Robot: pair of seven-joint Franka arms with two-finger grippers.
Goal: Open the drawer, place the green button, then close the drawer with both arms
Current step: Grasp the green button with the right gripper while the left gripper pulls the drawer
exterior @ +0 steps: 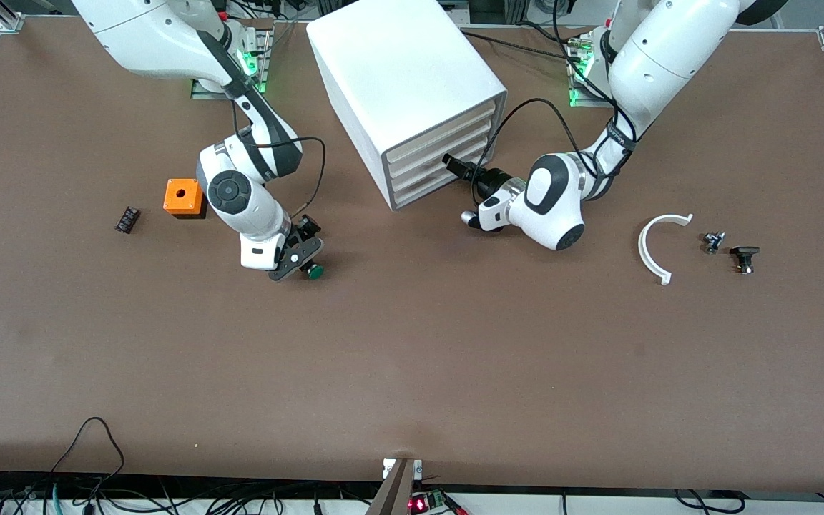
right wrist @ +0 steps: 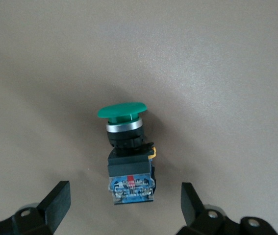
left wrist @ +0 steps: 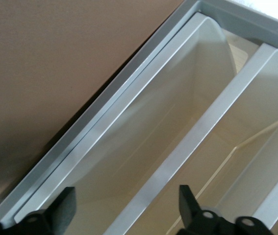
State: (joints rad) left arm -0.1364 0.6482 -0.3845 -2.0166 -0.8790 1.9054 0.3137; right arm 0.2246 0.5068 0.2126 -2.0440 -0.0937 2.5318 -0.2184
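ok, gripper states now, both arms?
Left gripper: open, at the white cabinet's cream drawer fronts, holding nothing.
Right gripper: open over the green-capped push button.

Green-capped button [right wrist: 127, 155] lying on table, lowest cream-fronted drawer [exterior: 432, 187] shut

Robotics lab — bench-mounted arms [exterior: 254, 136], brown table [exterior: 412, 357], loose cables [exterior: 90, 443]
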